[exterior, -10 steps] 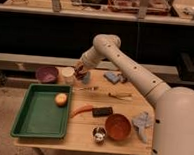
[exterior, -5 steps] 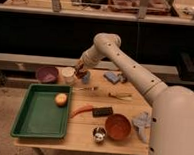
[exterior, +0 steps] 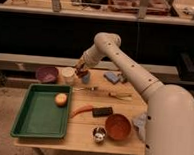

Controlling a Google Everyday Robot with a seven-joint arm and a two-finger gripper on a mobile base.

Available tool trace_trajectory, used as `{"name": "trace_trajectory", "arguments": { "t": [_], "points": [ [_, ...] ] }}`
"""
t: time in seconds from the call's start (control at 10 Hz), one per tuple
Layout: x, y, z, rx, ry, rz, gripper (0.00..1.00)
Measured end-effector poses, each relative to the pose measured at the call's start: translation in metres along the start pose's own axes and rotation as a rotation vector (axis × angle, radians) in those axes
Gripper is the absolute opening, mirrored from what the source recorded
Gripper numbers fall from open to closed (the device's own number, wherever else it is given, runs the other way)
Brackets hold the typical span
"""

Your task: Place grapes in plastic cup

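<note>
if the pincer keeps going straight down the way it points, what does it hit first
Most likely the plastic cup. The pincer points downward at the far side of the table, with the grapes at its tip just to the right of the cup. Depth is hard to judge, so the alignment is uncertain.

Single white arm extends from the bulky body at lower right, up and left across the far side of the desk [exterior: 86, 136]. Elbow joint is the highest point, near top centre. Forearm angles down-left from it. Claw [exterior: 80, 71] points downward at the far left end of the arm, low over the desk's rear.
</note>
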Motion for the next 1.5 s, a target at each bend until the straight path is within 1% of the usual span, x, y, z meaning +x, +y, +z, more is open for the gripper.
{"name": "trace_trajectory", "arguments": {
  "t": [0.3, 0.8, 1.1, 1.5],
  "points": [
    [0.003, -0.003, 0.006, -0.007, -0.007, 0.005, 0.00],
    [0.011, -0.002, 0.010, -0.017, -0.010, 0.023, 0.00],
    [0.016, -0.002, 0.012, -0.014, -0.024, 0.042, 0.00],
    [0.019, -0.003, 0.019, -0.030, -0.041, 0.055, 0.00]
  ]
}}
